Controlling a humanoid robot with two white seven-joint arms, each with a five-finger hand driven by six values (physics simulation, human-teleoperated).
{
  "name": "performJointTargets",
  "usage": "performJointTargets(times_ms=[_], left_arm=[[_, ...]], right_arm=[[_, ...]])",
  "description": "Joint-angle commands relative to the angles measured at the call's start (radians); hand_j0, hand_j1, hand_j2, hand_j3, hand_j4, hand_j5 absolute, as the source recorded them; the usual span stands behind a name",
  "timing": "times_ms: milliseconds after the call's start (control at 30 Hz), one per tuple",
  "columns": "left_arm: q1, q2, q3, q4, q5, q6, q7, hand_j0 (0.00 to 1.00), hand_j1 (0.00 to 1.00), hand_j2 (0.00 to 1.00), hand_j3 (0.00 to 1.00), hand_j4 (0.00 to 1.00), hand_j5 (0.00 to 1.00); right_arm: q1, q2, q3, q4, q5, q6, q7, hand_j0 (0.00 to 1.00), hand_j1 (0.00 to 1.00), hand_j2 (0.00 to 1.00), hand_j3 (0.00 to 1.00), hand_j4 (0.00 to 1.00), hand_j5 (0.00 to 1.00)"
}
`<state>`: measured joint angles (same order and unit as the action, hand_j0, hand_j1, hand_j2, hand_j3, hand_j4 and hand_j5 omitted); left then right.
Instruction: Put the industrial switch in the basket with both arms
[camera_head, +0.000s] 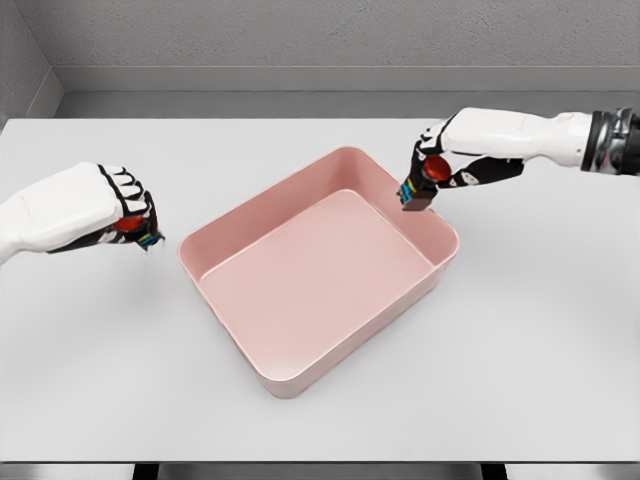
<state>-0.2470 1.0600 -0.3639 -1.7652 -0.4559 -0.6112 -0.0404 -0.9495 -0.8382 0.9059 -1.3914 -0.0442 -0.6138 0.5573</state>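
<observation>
Over the pink basket (318, 285), at its 2 o'clock rim, your right hand (440, 160) has its fingers clamped on an industrial switch (424, 183) with a red button, clear of the wall below. At 9 o'clock your left hand (120, 212) is curled around a second red-buttoned switch (138, 228), above the white table (520, 350) beside the basket.

Basket (255, 365) mid-table (540, 350), between two hands.

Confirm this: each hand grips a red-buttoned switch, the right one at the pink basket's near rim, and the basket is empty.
Wrong in one respect: the head view shows the right hand holding its switch at the far right rim of the pink basket, not the near rim. The left hand grips another switch, and the basket is empty.
</observation>
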Motion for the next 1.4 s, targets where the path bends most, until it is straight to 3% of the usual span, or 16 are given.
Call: performJointTargets(times_ms=[0, 333, 500, 633, 667, 700, 733, 767, 967, 1200, 1367], left_arm=[[-0.005, -0.002, 0.000, 0.000, 0.006, 0.000, 0.001, 0.36, 0.36, 0.36, 0.36, 0.36, 0.36], [-0.035, -0.121, -0.004, 0.001, 0.005, 0.000, -0.006, 0.36, 0.36, 0.36, 0.36, 0.36, 0.36], [-0.051, -0.141, -0.009, 0.001, 0.003, 0.000, -0.013, 0.36, 0.36, 0.36, 0.36, 0.36, 0.36], [-0.049, -0.169, -0.012, 0.001, -0.003, 0.000, -0.064, 0.36, 0.36, 0.36, 0.36, 0.36, 0.36], [-0.052, -0.175, -0.012, 0.001, -0.003, 0.000, -0.068, 0.36, 0.36, 0.36, 0.36, 0.36, 0.36], [-0.057, -0.181, -0.010, 0.001, -0.004, 0.000, -0.073, 0.36, 0.36, 0.36, 0.36, 0.36, 0.36], [-0.058, -0.186, -0.012, 0.001, -0.004, 0.000, -0.073, 0.36, 0.36, 0.36, 0.36, 0.36, 0.36], [-0.066, -0.186, -0.012, 0.001, -0.006, 0.000, -0.082, 0.36, 0.36, 0.36, 0.36, 0.36, 0.36], [-0.069, -0.213, -0.016, 0.001, -0.009, 0.000, -0.116, 0.36, 0.36, 0.36, 0.36, 0.36, 0.36], [-0.094, -0.284, -0.078, 0.001, -0.012, 0.000, -0.116, 0.38, 0.38, 0.38, 0.38, 0.38, 0.38], [-0.114, -0.334, -0.124, 0.003, -0.032, 0.000, -0.177, 0.39, 0.39, 0.39, 0.39, 0.39, 0.39]], right_arm=[[0.000, 0.007, 0.007, -0.012, -0.013, 0.003, 0.000, 0.43, 0.43, 0.43, 0.43, 0.43, 0.43], [-0.002, 0.031, 0.037, -0.046, -0.014, 0.003, -0.003, 0.44, 0.44, 0.44, 0.44, 0.44, 0.44], [-0.002, 0.036, 0.053, -0.083, -0.014, 0.003, -0.003, 0.44, 0.44, 0.44, 0.44, 0.44, 0.44], [-0.003, 0.037, 0.054, -0.109, -0.013, 0.003, 0.000, 0.46, 0.46, 0.46, 0.46, 0.46, 0.46], [-0.005, 0.047, 0.062, -0.115, -0.011, 0.003, 0.000, 0.51, 0.51, 0.51, 0.51, 0.51, 0.51], [-0.006, 0.051, 0.067, -0.115, -0.011, 0.003, -0.002, 0.65, 0.65, 0.65, 0.65, 0.65, 0.65], [-0.009, 0.051, 0.065, -0.115, -0.011, 0.003, -0.010, 0.94, 0.94, 0.94, 0.94, 0.94, 0.94], [-0.015, 0.057, 0.067, -0.117, -0.008, 0.003, -0.008, 1.00, 1.00, 1.00, 1.00, 1.00, 1.00], [-0.025, 0.025, 0.047, -0.107, -0.013, 0.003, -0.010, 1.00, 1.00, 1.00, 1.00, 1.00, 1.00], [-0.021, -0.036, 0.028, -0.097, -0.016, 0.003, -0.010, 1.00, 1.00, 1.00, 1.00, 1.00, 1.00], [-0.012, -0.081, 0.008, -0.097, -0.017, 0.003, -0.010, 1.00, 1.00, 1.00, 1.00, 1.00, 1.00]])
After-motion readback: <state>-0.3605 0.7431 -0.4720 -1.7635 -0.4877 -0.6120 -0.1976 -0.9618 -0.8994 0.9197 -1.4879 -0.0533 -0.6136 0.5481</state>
